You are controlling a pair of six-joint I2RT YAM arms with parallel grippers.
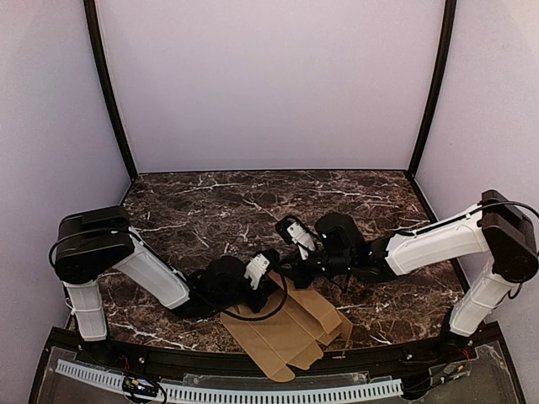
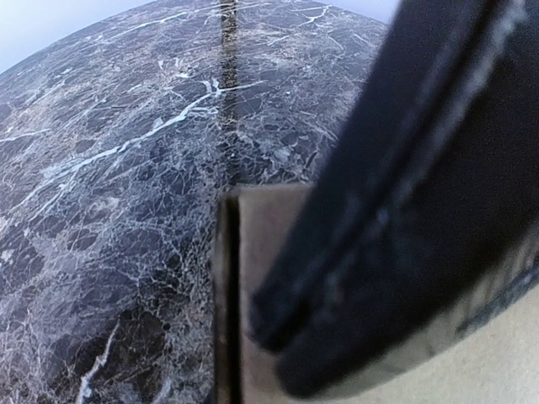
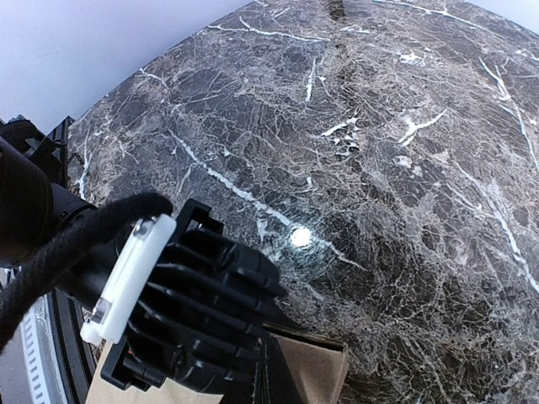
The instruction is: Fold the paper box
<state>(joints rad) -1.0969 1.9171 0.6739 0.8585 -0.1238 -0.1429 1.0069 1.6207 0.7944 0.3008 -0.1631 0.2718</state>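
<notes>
No legible text, label, brand, number or sign in any view; the paper box (image 1: 282,341) shows plain tan cardboard, the bench (image 1: 210,202) only white-veined dark marble patterning

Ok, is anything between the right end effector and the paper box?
Yes, partly: the left arm's wrist hangs low over the paper box, close in front in the right wrist view. One box corner beside it shows uncovered.

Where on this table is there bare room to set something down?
Free: the far half of the table, from the back wall down to the left gripper and right gripper; also the near-right marble beside the paper box. Crowded: near centre, where both grippers meet over the box.
</notes>
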